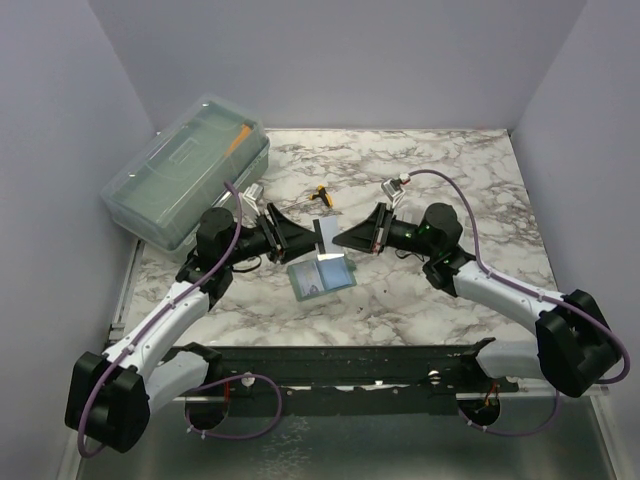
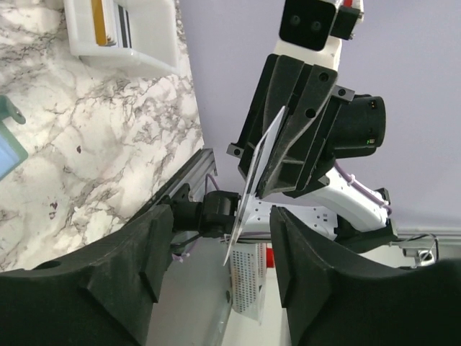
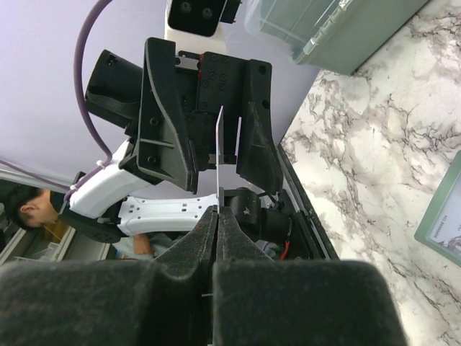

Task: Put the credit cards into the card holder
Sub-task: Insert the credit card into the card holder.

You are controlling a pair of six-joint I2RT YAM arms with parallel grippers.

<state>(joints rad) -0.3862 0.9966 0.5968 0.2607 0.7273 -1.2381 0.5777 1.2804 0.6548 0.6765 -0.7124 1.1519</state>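
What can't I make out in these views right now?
Print on the card: it is near edge-on in both wrist views and tiny in the top view, so it is unreadable.
Contents of the card holder: it is too small in the top view to tell what its pockets hold, and the frame edge cuts it off in both wrist views.
Card count in the white tray: the top edge of the left wrist view cuts it off.
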